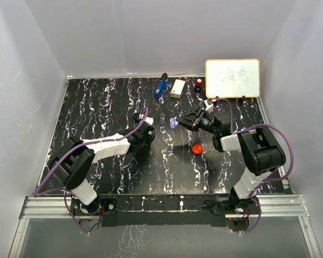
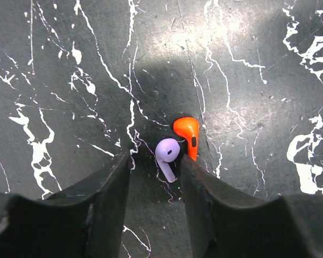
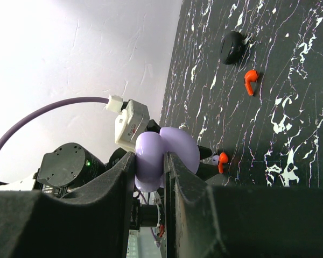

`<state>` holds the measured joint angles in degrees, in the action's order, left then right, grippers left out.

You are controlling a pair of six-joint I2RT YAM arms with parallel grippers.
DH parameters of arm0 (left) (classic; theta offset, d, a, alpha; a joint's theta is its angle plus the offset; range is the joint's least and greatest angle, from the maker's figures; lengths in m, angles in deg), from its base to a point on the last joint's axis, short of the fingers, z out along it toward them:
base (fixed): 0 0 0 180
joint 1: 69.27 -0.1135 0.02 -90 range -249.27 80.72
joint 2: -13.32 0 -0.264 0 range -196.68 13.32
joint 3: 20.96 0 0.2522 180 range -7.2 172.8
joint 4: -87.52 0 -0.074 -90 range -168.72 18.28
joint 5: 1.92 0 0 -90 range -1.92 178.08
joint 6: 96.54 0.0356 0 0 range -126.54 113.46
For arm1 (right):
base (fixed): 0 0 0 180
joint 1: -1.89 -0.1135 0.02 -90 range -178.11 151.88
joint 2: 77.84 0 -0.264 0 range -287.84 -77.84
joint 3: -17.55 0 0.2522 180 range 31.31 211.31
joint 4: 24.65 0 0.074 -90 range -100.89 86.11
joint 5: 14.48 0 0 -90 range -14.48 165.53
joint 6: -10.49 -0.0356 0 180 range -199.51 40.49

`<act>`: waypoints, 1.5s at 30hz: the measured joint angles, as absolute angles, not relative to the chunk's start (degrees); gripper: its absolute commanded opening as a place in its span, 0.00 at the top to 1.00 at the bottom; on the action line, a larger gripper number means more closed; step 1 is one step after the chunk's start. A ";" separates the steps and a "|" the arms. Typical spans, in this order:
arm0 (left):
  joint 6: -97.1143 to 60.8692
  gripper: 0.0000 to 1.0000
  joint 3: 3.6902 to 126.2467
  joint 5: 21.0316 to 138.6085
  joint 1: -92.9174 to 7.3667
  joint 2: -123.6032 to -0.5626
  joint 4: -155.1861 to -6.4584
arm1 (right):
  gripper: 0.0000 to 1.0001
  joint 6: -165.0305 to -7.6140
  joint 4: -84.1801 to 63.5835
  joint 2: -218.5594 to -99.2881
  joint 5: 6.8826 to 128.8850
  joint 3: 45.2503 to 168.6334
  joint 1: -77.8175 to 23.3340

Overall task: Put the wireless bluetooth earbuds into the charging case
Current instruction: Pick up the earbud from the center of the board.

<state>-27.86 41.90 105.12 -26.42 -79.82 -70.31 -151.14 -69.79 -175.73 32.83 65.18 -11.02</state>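
Earbuds: purple earbud [image 2: 167, 153] and orange earbud [image 2: 187, 134] lie side by side, apparently touching, low centre of the left wrist view.
Handling: tiny, light, hard glossy plastic; probably quick to skid or flick away under an off-centre pinch.
Hold: across the rounded head looks safer than the thin stem.
Left pincer [image 2: 155, 161]: jaws parted, straddling the purple earbud, gripping nothing.
Right pincer [image 3: 149, 161]: clamped on the purple charging case [image 3: 169, 148], held above the bench [image 2: 70, 54].
Surface: smooth black marble pattern with white veins, likely low grip.
Room: white walls enclose it; whiteboard [image 1: 232, 78] upper right of the top view.
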 measured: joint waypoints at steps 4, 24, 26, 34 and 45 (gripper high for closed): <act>-28.00 0.57 41.94 105.56 -26.45 -79.86 -70.31 | 1.00 -151.14 -69.81 -175.73 32.81 65.18 -11.02; -28.52 0.60 41.75 106.61 -26.40 -79.45 -68.92 | 1.00 -151.17 -69.81 -175.73 32.61 65.18 -11.02; -28.85 0.60 41.55 106.89 -26.40 -79.10 -68.41 | 1.00 -151.17 -69.81 -175.73 32.61 65.18 -11.02; -29.72 0.60 40.79 107.89 -26.40 -77.94 -66.69 | 1.00 -151.19 -69.81 -175.73 32.43 65.18 -11.02; -29.50 0.59 40.70 107.87 -26.40 -77.81 -66.60 | 1.00 -151.19 -69.81 -175.77 32.43 65.18 -11.04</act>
<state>-29.50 40.70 107.87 -26.40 -77.81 -66.60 -151.19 -69.81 -175.77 32.43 65.18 -11.04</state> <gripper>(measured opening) 0.404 0.226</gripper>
